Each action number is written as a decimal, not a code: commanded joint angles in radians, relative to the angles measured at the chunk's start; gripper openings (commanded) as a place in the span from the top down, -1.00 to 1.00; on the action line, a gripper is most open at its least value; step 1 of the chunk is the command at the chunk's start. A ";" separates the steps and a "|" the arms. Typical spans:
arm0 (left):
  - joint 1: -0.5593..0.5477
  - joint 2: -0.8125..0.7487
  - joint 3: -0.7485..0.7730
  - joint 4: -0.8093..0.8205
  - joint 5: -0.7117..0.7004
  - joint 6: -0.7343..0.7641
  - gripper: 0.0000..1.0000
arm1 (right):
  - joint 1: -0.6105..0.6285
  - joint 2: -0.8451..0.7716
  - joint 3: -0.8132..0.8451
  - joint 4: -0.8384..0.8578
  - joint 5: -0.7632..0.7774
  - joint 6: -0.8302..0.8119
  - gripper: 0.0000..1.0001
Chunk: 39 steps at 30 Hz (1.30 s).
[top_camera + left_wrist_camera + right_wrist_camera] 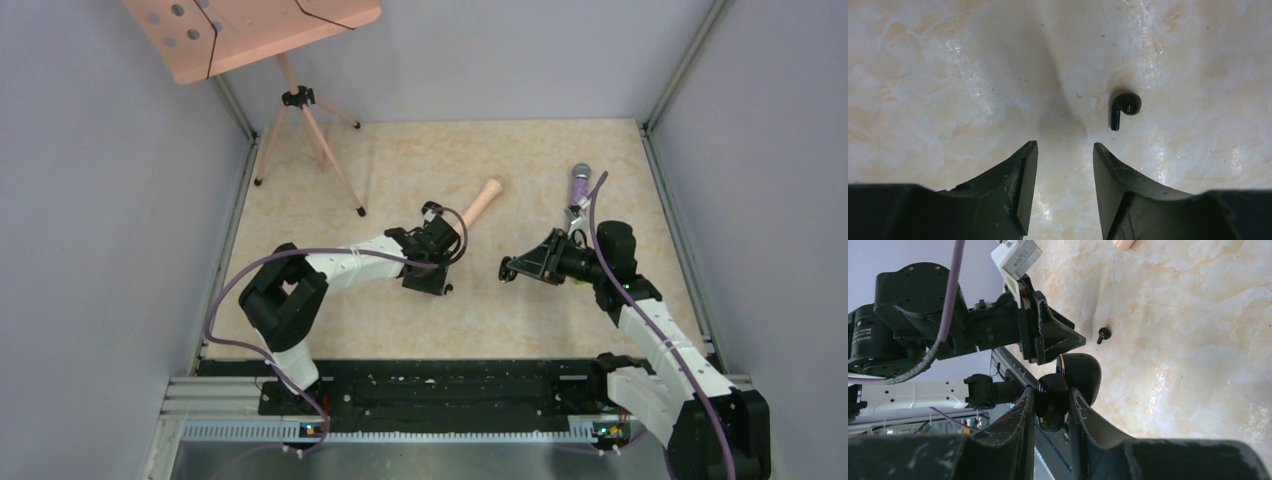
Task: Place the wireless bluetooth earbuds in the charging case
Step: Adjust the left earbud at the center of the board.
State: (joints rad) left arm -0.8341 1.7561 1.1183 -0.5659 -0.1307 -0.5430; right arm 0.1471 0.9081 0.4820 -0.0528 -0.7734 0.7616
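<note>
- Just ahead of the left gripper (1060,147), slightly to its right, one earbud (1124,107) lies on the table (923,75), well in from every edge.
- Its jaws stand apart, empty.
- Nearby, the right gripper (1050,390) clamps the case (1080,372), lid swung open, lifted off the table.

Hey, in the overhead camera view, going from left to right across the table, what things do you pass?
Wooden tripod stand → left arm's jaws, open → wooden peg → right arm's jaws, shut on the charging case → purple microphone.
</note>
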 commanded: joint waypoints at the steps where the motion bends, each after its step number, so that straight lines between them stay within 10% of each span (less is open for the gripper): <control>1: -0.003 -0.054 0.057 -0.061 0.019 0.039 -0.06 | -0.009 -0.018 0.003 0.014 -0.001 -0.006 1.00; 9: -0.008 0.025 0.148 -0.070 0.126 0.057 -0.26 | -0.009 -0.041 0.023 -0.052 0.041 -0.037 1.00; 39: -0.022 0.249 0.324 -0.167 0.063 0.014 0.17 | -0.011 -0.055 0.037 -0.095 0.052 -0.066 1.00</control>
State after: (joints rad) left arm -0.8516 1.9781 1.3975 -0.7231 -0.0452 -0.5228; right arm 0.1471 0.8761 0.4824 -0.1654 -0.7265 0.7090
